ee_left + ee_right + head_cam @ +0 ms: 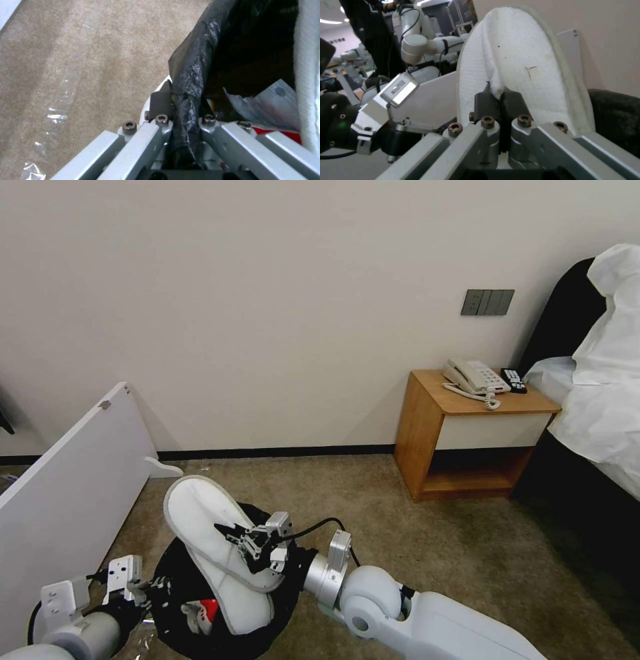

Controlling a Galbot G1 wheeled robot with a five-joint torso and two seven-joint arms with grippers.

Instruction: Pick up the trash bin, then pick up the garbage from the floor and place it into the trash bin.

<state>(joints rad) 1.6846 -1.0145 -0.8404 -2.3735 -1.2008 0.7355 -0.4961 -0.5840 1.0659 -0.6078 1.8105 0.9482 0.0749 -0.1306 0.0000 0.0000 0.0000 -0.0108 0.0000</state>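
Observation:
The trash bin point(175, 573), lined with a black bag, hangs low at the left of the head view. My left gripper point(155, 585) is shut on its rim, and the left wrist view shows my left gripper point(181, 98) pinching the crinkly bag edge point(193, 62). My right gripper point(235, 537) is shut on the strap of a white slipper point(200, 513), which stands tilted with its lower end inside the bin's mouth. In the right wrist view my right gripper point(498, 91) clamps the slipper point(520, 57). Red and white garbage point(273, 107) lies inside the bin.
A white board point(67, 480) leans at the left. A wooden nightstand point(427, 440) with a phone point(475, 377) and a remote point(514, 380) stands against the wall, beside a bed point(600, 393). Open carpet point(413, 540) lies between. A clear plastic scrap point(56, 112) is on the floor.

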